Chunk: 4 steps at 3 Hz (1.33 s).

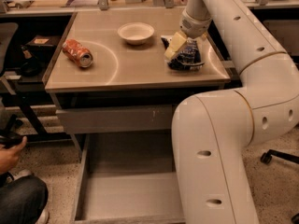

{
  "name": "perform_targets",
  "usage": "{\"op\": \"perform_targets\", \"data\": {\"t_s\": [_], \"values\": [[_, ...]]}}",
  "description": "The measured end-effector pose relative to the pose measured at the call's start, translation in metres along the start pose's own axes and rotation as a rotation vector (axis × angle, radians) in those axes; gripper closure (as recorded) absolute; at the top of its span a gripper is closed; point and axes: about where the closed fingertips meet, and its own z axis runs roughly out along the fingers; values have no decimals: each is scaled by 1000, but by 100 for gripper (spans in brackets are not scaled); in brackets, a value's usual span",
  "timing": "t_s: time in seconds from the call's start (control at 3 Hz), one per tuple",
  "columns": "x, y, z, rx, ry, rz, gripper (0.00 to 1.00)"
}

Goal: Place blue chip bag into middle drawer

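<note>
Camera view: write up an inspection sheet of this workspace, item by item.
Surface: tan table top.
Job's things: blue chip bag lying on the table's right side; middle drawer pulled open below the table.
Clutter: crushed orange soda can at left; white bowl at back centre.
Grippers: gripper down over the bag.
Cables: dark cables on the back counter at top left.
Surroundings: closed drawer front above the open drawer; seated person lower left; chair base at right.

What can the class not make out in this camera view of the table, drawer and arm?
1. Blue chip bag: the hand, over it at the table's right, covers its top.
2. Middle drawer: right side behind the arm; front cut by the bottom edge.
</note>
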Motion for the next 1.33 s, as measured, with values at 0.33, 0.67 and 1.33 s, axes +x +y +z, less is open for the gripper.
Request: {"op": "perform_targets", "data": {"t_s": [0.33,0.67,1.33], "values": [[2,-1,12,-5,20,1,0],[3,-2,21,-8,33,1,0],[3,-2,27,-14,42,0,33]]}}
